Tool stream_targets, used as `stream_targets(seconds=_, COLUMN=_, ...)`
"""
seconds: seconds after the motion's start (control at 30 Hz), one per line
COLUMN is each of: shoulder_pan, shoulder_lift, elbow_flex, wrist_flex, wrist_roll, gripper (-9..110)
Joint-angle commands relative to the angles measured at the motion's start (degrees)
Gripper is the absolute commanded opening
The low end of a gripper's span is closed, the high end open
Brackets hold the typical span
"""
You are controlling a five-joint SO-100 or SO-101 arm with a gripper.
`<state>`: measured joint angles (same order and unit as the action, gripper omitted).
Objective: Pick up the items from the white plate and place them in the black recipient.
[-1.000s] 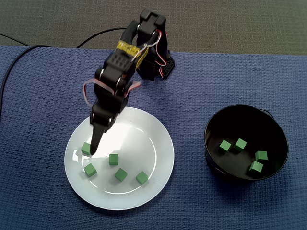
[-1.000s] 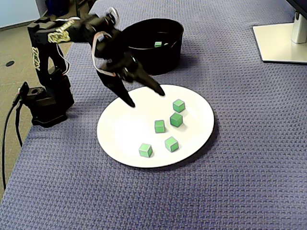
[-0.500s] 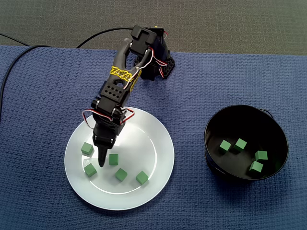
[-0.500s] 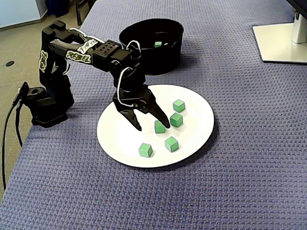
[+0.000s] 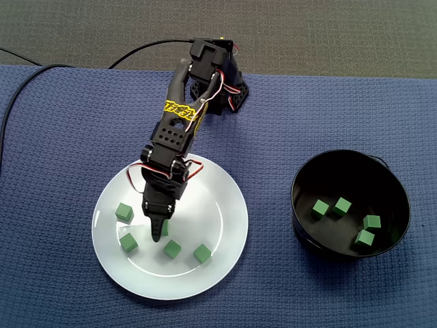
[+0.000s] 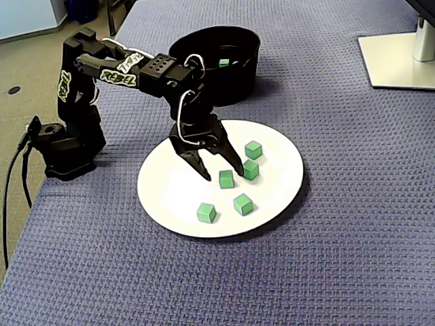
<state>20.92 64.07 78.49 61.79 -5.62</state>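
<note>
The jaws hang spread over the plate [image 6: 170, 193], tips low on either side of a cube [image 6: 226, 179] near its middle, apparently set to close on it. Four other cubes [image 5: 123, 212] lie around it on the plate. Four more sit in the bowl [image 5: 304, 212], well off the plate.

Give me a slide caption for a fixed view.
Open gripper poised over one of five green cubes on the white plate, black bowl behind.

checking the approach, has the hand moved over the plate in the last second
Yes. In a fixed view the hand has shifted right, from near the left rim of the white plate toward its middle.
</note>
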Motion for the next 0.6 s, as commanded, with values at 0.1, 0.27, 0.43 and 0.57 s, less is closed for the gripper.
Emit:
stream_targets(seconds=0.1, shoulder_pan=-2.5, shoulder_lift=1.7, elbow_flex=1.7, wrist_flex=-2.5, wrist_roll=0.4, gripper=19)
stream_targets(seconds=0.27, shoulder_pan=-3.2, shoulder_lift=1.8, elbow_flex=3.1, wrist_flex=-3.8, wrist_roll=1.1, gripper=19)
stream_targets(seconds=0.43, shoulder_pan=-2.5, shoulder_lift=2.0, elbow_flex=3.0, wrist_flex=-4.4, wrist_roll=0.9, gripper=10)
stream_targets(seconds=0.57, shoulder_pan=-1.7, shoulder_lift=2.1, elbow_flex=2.8, wrist_flex=-4.7, wrist_roll=0.8, gripper=2)
